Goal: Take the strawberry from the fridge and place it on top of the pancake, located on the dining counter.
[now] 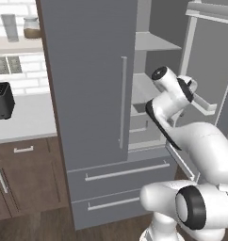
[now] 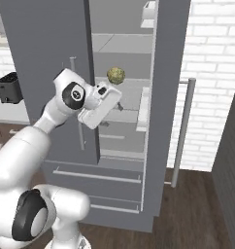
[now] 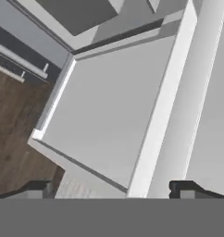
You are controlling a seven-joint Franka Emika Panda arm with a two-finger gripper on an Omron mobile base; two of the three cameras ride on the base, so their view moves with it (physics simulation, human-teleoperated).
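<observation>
Grey fridge (image 2: 51, 53), right door open | hand (image 3: 111, 187) spread wide, holding nothing, over pale shelf (image 3: 109, 115) | yellowish-green lumpy ball (image 2: 116, 75) just above and beyond hand

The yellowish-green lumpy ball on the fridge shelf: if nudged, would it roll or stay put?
The lumpy ball looks nearly round, so it would probably roll on the flat fridge shelf. Its bumpy surface might slow it. It likely sits firm rather than squashy, though the render cannot confirm that.
</observation>
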